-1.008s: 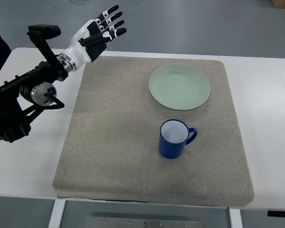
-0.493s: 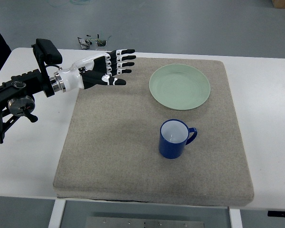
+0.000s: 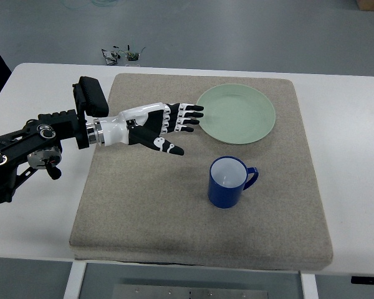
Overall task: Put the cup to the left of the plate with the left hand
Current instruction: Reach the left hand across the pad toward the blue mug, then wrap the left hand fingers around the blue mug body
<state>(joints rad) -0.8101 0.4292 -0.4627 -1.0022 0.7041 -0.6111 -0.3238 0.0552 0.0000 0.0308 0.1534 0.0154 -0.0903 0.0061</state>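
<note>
Left arm enters from the left edge, dark linkage lying over the white table (image 3: 43, 212), forearm running roughly level toward the right. Left hand (image 3: 159, 126) is released: fingers (image 3: 190, 116) stretched out straight and held together, pointing right toward the plate, thumb splayed down and to the right, nothing in the grasp. It hangs over the grey mat (image 3: 137, 205), over the upper-left part of it. It does not touch the mat. Fingertips sit just beside the left rim of the plate (image 3: 237, 114), seemingly apart from it. The plate is pale green, round, empty, in the upper middle of the mat. The cup (image 3: 227, 182) is blue with a white inside, standing upright on the mat, below the plate and clear of it, handle sticking out to the right and slightly up. Key relation: the cup lies to the right of and below the hand, nearer the robot's side of the mat, near but not touching; the thumb tip is the closest part. Handle faces away from the hand, so the hand meets the bare wall of the cup first. Judgement: the cup is not yet gripped; the reach needs to drop down-right, then the carry goes left and up to the open mat beside the plate. Right arm not seen. Count: one hand, one mat, one plate, one cup.
</note>
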